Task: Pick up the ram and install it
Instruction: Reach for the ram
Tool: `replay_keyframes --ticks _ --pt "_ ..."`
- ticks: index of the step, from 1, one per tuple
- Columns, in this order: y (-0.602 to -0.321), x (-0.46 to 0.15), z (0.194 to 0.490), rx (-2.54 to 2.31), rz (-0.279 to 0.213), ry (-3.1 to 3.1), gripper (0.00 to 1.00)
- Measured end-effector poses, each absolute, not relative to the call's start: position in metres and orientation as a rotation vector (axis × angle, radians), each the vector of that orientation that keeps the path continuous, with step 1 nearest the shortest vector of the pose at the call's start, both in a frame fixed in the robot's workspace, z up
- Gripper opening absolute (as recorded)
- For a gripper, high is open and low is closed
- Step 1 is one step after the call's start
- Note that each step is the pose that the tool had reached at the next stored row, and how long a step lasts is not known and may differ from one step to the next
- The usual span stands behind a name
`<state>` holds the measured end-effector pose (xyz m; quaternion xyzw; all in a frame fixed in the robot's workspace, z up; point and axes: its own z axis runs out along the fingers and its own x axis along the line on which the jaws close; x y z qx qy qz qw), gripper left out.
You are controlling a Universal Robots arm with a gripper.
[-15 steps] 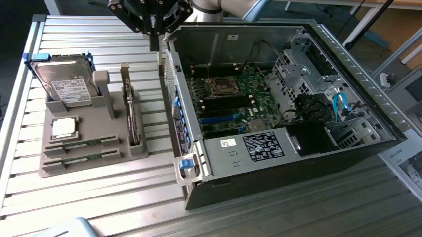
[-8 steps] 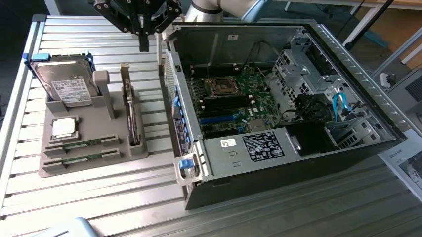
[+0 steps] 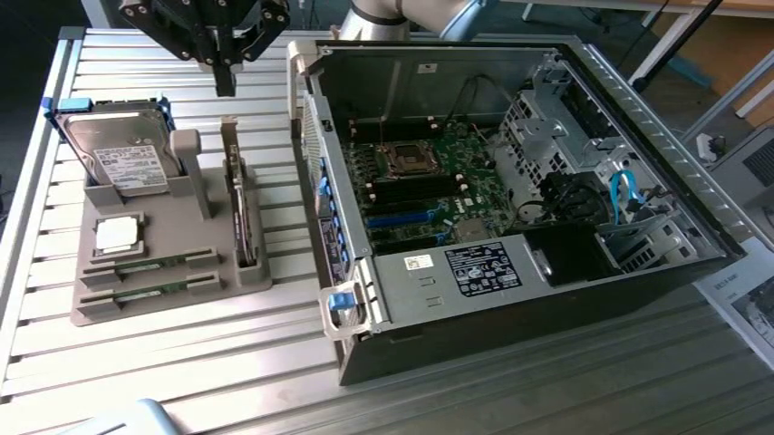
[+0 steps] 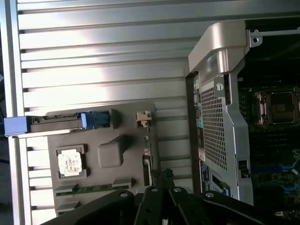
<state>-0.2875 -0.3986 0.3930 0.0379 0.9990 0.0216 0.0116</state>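
Note:
Two ram sticks lie flat in slots at the near end of a grey holder: one green stick and a second just below it. In the wrist view one ram stick shows as a thin green strip beside the square silver processor. My gripper hangs above the far end of the holder, well clear of the sticks, with its black fingers together and nothing between them. In the wrist view the gripper points down beside the holder's edge.
A silver hard drive stands at the holder's far end, and a processor sits mid-holder. An open computer case is on the exterior view's right, its motherboard exposed. Everything rests on a ribbed metal table.

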Motion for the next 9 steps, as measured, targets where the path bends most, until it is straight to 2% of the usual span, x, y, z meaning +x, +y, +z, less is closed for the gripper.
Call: replay_keyframes --ticks 9 --pt "-0.398 -0.324 0.393 0.118 0.067 3.120 0.10"
